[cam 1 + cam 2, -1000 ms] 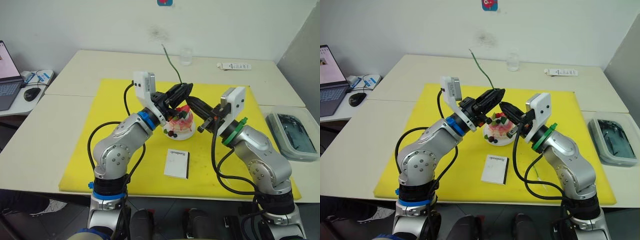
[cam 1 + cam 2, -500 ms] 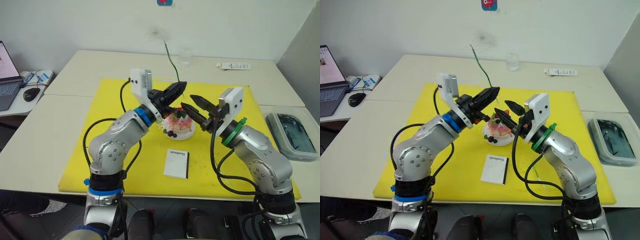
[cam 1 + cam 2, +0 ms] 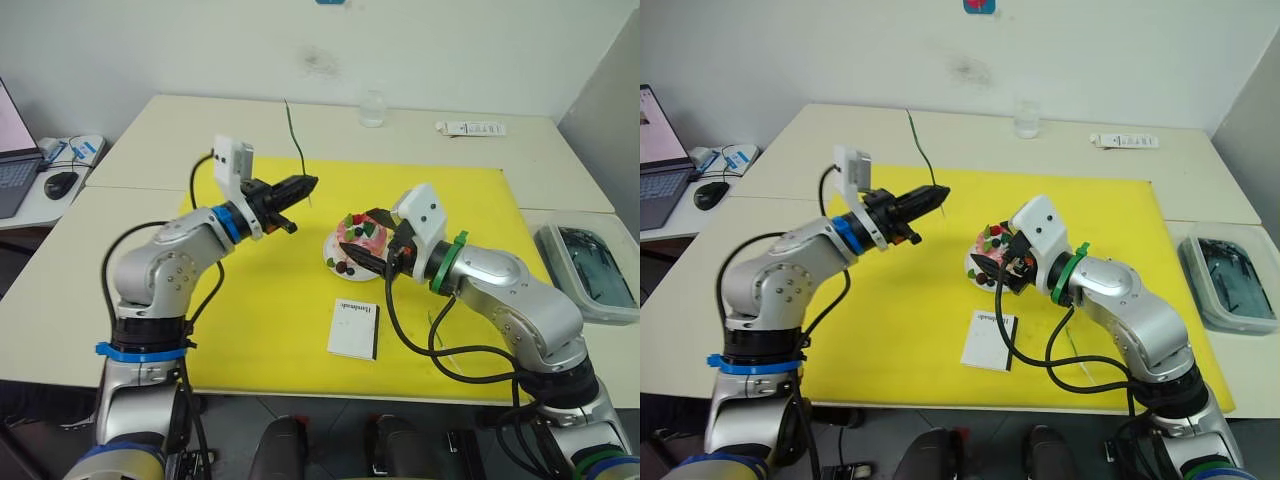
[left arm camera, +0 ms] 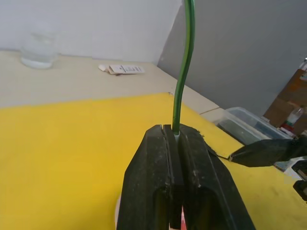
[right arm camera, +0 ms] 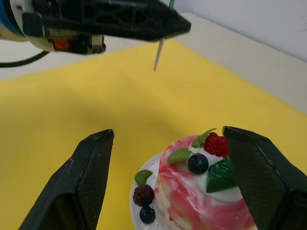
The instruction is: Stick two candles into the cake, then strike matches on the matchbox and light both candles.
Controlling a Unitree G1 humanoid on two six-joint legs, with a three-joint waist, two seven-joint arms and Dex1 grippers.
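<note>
- My right wrist view shows the pale tip poking below my left gripper [image 5: 163, 26]; the head views show the candle [image 3: 293, 128] rising above it.
- My left gripper [image 3: 305, 185], clamped on the candle, hovers left of the cake [image 3: 358, 245].
- My right gripper [image 5: 175, 182] reaches in, fingers spread wide around the cake.

A plain white wall [image 3: 450, 40] with a faint dark smudge rises behind pale cream tables [image 3: 150, 130] pushed together. A bright yellow rectangular mat [image 3: 280, 330] covers the middle table, and a grey panel [image 3: 610, 100], possibly a cabinet side, stands at the far right.
</note>
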